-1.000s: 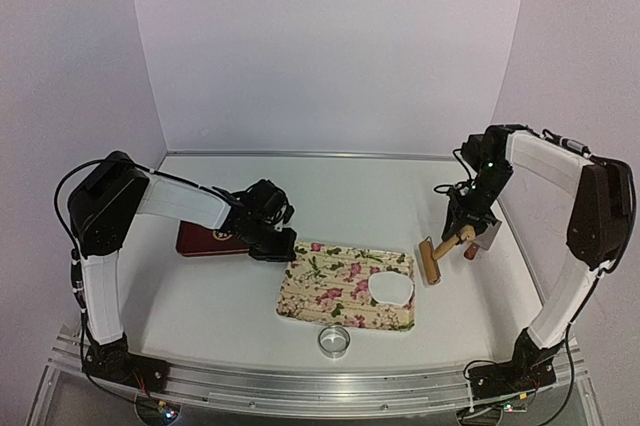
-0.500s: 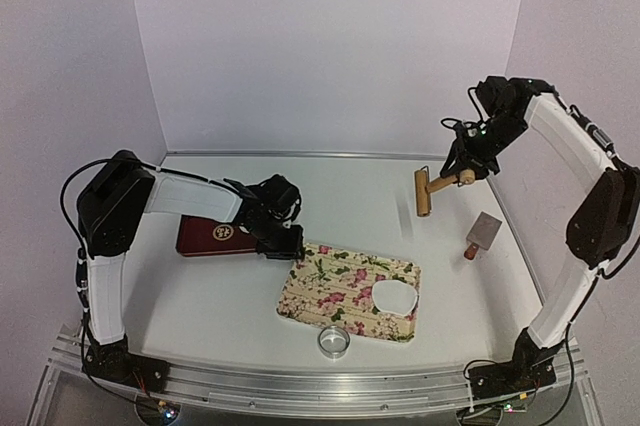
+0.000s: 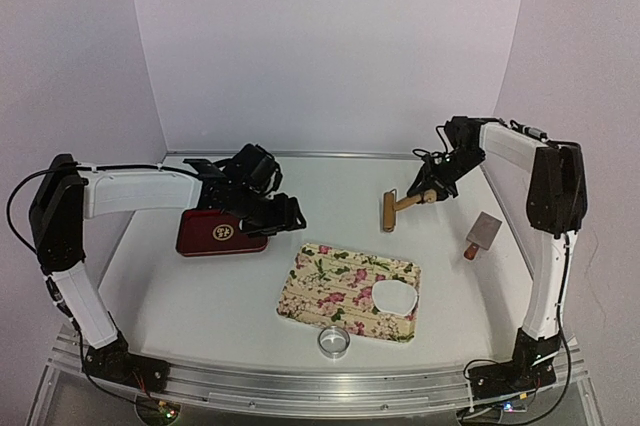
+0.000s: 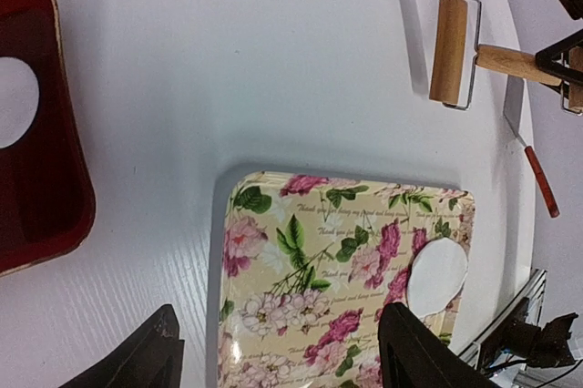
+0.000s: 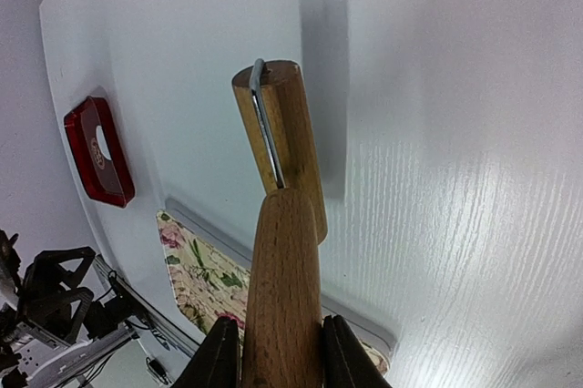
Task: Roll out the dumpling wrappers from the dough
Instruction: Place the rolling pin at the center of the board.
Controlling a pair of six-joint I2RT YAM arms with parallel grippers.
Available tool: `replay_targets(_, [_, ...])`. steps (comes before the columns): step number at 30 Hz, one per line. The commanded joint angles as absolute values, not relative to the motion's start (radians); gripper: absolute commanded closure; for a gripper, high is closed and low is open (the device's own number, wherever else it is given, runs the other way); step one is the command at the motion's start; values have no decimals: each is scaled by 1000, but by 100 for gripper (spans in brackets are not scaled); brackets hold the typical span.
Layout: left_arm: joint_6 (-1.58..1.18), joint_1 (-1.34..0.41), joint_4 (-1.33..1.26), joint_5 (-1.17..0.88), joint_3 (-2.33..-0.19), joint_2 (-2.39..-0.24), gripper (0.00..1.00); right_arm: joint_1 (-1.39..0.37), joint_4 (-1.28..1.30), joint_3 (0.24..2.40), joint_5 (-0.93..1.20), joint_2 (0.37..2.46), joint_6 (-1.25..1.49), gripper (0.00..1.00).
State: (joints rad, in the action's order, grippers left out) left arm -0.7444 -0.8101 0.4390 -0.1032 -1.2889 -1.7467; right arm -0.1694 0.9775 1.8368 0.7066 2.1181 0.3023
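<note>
- Top view: I see the left tool [image 3: 272, 214] hovering just past the far left corner of the flowered tray [image 3: 330, 281]. The dough [image 3: 393, 296] lies at the tray's near right.
- Left wrist: its jaws stand apart, empty.
- Right wrist: the right tool [image 5: 273, 352] is clamped on the rolling pin [image 5: 278, 142] handle, over the bench [image 5: 437, 133].

Bright, even overhead lighting. Soft shadows lie on the white table [image 3: 200, 286]. Wrist views bend straight edges; focus is sharp.
</note>
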Motion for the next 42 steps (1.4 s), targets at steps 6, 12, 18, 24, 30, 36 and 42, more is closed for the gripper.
replay_targets(6, [-775,-855,492,-117,-1205,-1672,27,-135,925,1789,742,2177,222,86])
replay_targets(12, [-818,-861,476,-104,-1154,-1627,26,-118,919,1791,644,2228,203,65])
replay_targets(18, [-829,-861,461,-102,-1129,-1616,26,-104,918,1797,468,2235,204,43])
replay_targets(24, [-802,-859,512,-84,-1188,-1659,25,-88,921,1785,330,2181,185,20])
replay_targets(30, [-842,-859,557,-47,-1230,-1667,24,-88,919,1749,224,2029,153,11])
replay_targets(36, [-846,-847,561,-66,-1230,-1656,23,-116,917,1662,329,1835,156,11])
replay_targets(42, [-787,-801,569,-109,-1195,-1623,23,-343,917,1507,353,1685,252,16])
